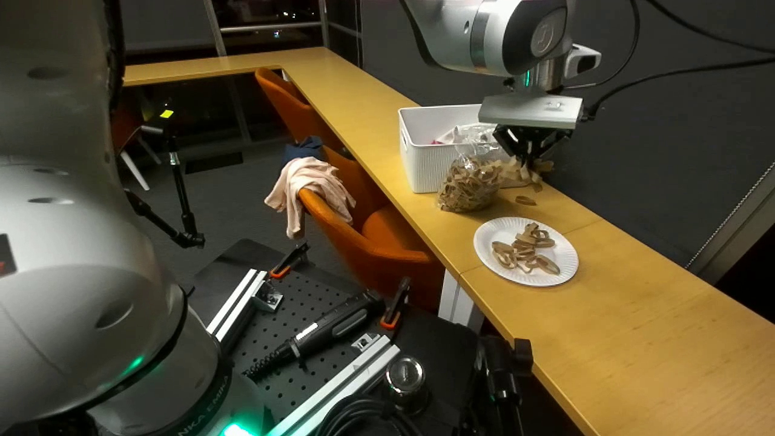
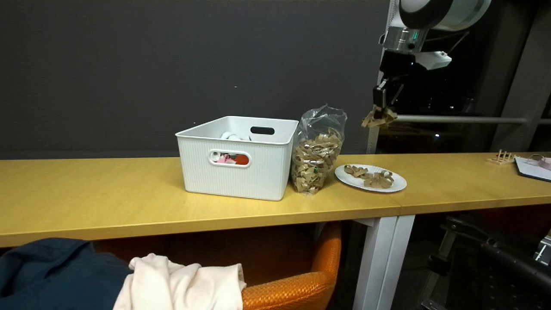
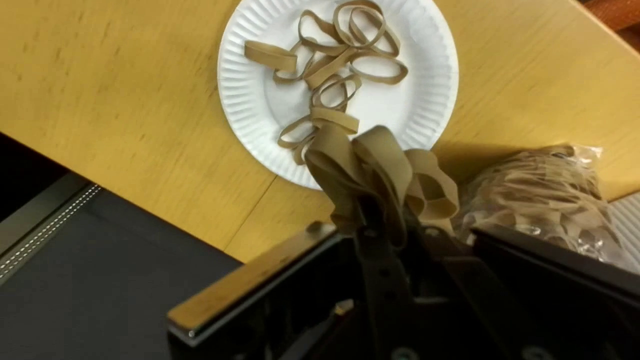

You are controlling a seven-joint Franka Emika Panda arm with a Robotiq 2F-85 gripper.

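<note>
A bunch of tan bands (image 3: 384, 150) in the air, other bands (image 3: 327, 70) already on the paper plate (image 3: 240, 85)
You have the gripper (image 3: 401, 231) drawn in narrow on the bunch, loops spilling out at its tip; it hangs above the table (image 2: 107, 185), clear of the plate, though you cannot tell whether it is squarely over it; a loose tangle lies across the plate, so your work looks partway done, with this bunch not yet set down; the clear bag (image 2: 314, 163) stands upright just beside the white bin (image 2: 234, 181) and is well filled with more of the same, so seemingly only a small share is out; in an exterior view you can see one stray band (image 1: 525, 200) that seems to lie on the table near the bag.
</note>
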